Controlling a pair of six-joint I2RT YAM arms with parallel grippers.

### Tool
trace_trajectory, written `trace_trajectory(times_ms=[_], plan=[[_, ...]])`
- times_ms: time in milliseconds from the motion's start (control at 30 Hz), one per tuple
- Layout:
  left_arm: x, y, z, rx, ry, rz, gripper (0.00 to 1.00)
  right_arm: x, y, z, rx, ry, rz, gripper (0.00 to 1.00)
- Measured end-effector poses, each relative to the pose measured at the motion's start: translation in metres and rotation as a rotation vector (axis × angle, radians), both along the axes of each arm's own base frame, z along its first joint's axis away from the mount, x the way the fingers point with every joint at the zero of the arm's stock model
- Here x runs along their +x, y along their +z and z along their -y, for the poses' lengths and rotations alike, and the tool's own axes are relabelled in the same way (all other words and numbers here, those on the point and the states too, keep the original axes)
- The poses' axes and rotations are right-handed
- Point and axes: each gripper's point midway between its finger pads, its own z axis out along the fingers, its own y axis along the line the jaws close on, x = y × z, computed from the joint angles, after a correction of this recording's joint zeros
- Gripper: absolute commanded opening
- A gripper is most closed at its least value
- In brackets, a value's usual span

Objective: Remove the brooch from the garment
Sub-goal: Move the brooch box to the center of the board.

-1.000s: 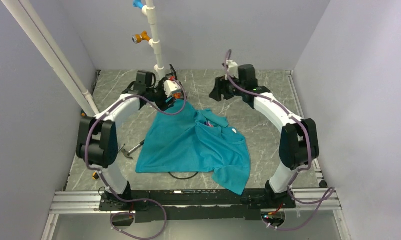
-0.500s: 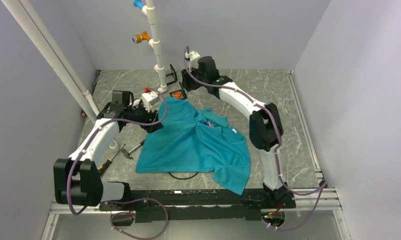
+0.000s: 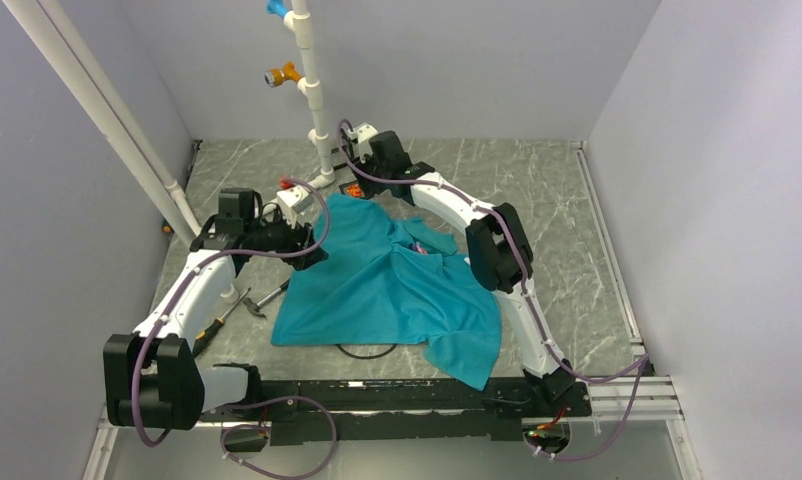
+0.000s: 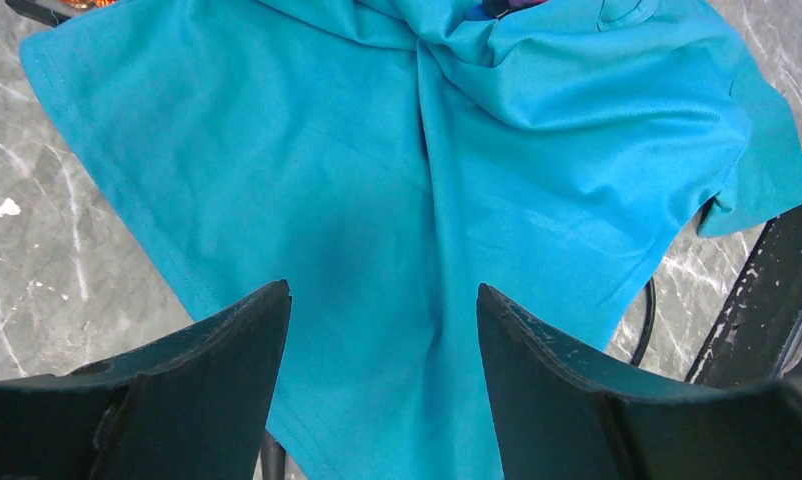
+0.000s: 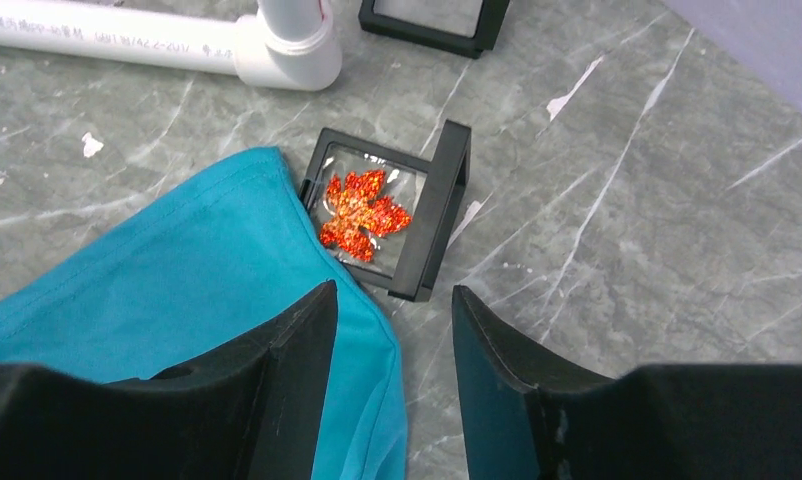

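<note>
Both grippers hang with jaws apart and nothing between them: the left gripper at the garment's left edge, the right gripper over its upper left corner. The brooch sits in bunched folds near the collar, mid-frame overhead, right of the left gripper and lower right of the right one; neither looks clearly nearer. The left wrist view catches a purple fleck at its top edge. The right wrist view shows a black frame holding an orange leaf.
</note>
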Motion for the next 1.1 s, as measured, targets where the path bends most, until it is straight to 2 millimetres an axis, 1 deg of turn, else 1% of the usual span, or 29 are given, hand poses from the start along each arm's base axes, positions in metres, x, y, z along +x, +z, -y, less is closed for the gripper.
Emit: trace_trajectory(times_ms=[100, 200, 400, 500, 733, 800, 933, 1100], plan=[[-0.001, -0.004, 0.000, -0.006, 0.006, -0.010, 0.74, 0.006, 0.003, -0.002, 0.000, -0.003, 0.019, 0.45], [0.000, -0.003, 0.000, -0.010, 0.010, -0.006, 0.74, 0.011, 0.004, -0.001, -0.012, -0.014, 0.038, 0.44], [0.001, 0.004, -0.001, -0.016, 0.014, 0.023, 0.74, 0.016, -0.004, 0.002, -0.044, -0.025, 0.050, 0.44], [0.001, 0.005, -0.001, -0.021, 0.013, 0.028, 0.74, 0.018, -0.010, 0.002, -0.058, -0.025, 0.049, 0.42], [-0.004, -0.003, -0.001, -0.026, 0.015, 0.006, 0.74, 0.019, -0.028, 0.004, -0.091, -0.027, 0.039, 0.33], [-0.004, -0.003, 0.000, -0.030, 0.014, 0.006, 0.74, 0.019, -0.031, 0.005, -0.097, -0.026, 0.038, 0.29], [-0.005, -0.005, -0.001, -0.033, 0.018, 0.002, 0.74, 0.020, -0.031, 0.006, -0.107, -0.025, 0.046, 0.19], [-0.004, -0.004, -0.001, -0.038, 0.015, 0.007, 0.74, 0.023, -0.029, 0.009, -0.131, -0.029, 0.071, 0.12]])
